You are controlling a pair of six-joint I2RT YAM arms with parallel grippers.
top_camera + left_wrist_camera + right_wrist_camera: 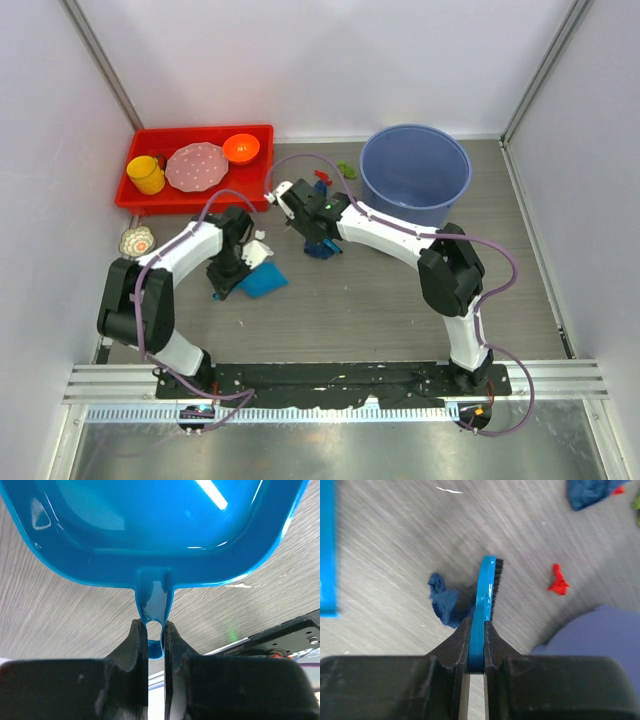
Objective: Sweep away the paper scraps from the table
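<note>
My left gripper is shut on the handle of the blue dustpan, which rests on the table. My right gripper is shut on the blue hand brush, bristles sideways. A dark blue paper scrap lies against the brush's left side. A red scrap lies to the right. Farther off are another dark blue scrap, a red one and a green one.
A big blue bucket stands at the back right, close behind the right arm. A red tray with a cup, plate and bowl sits at the back left. A small patterned dish lies left of the left arm.
</note>
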